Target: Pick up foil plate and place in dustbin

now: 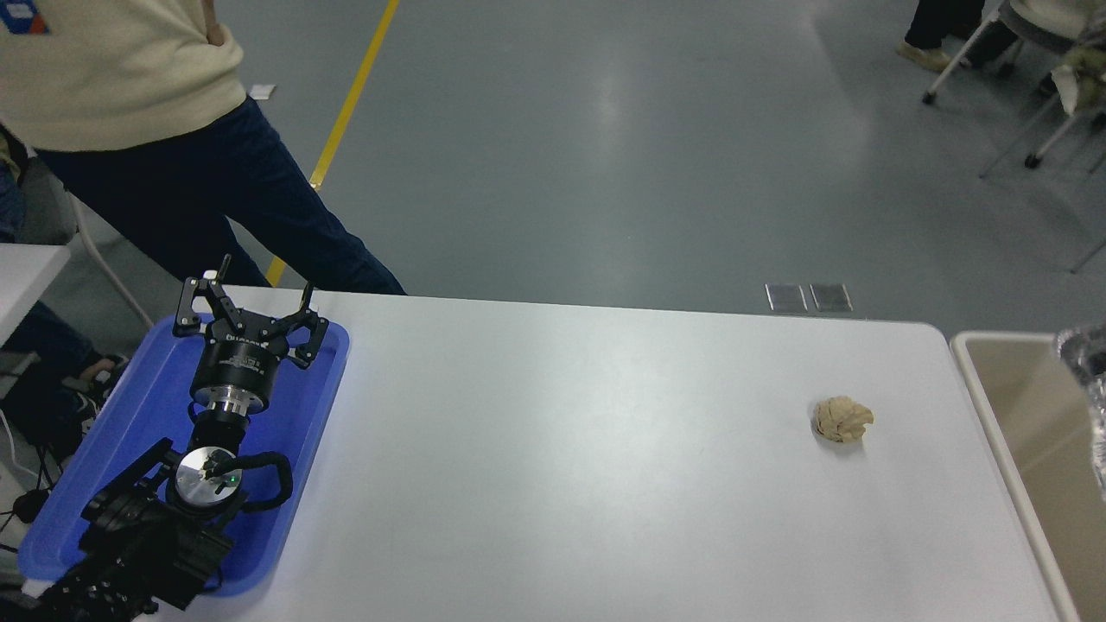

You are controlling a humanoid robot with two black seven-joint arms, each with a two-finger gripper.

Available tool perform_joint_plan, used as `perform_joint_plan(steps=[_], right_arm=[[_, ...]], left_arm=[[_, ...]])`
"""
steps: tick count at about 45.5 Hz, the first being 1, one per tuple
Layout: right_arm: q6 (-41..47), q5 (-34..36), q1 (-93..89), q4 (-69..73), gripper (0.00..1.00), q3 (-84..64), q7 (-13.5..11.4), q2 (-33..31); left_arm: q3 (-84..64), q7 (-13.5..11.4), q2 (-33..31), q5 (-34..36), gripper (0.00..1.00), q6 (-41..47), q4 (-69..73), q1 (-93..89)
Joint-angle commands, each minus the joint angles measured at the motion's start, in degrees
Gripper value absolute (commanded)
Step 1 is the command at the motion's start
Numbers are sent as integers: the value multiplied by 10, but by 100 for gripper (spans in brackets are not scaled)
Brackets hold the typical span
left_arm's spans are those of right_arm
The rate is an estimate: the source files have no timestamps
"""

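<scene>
While the white worktop [562, 449] carries only a tan paper ball [842, 419], the dustbin [994, 406] stands at its right end; a sliver of the foil plate [1090, 380] shows above it, probably for dropping; the parked left claw [251, 302], released, sits over a blue tray [60, 510]; the right claw is out of view

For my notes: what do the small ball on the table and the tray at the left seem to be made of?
The ball looks like crumpled tan paper: matte, with irregular folds. The tray looks like moulded blue plastic: smooth, slightly glossy, with a rounded rim.
</scene>
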Motion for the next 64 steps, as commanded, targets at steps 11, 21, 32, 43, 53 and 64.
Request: perform_joint_plan(steps=[11,21,32,43,53,64], right_arm=[[-84,18,-157,-113,0,51,1,81],[-84,19,-167,-112,0,62,1,86],[-87,19,-169,-111,0,64,1,87],[-92,43,-169,-105,100,64,-1,84],[-92,52,-167,-100,100,64,0,79],[-82,72,-121,-24,100,64,-1,55]], left_arm=[[-1,0,0,0,100,1,0,0],[0,0,0,0,100,1,0,0],[0,0,0,0,100,1,0,0],[0,0,0,0,100,1,0,0],[0,0,0,0,100,1,0,0],[-1,0,0,0,100,1,-1,0]])
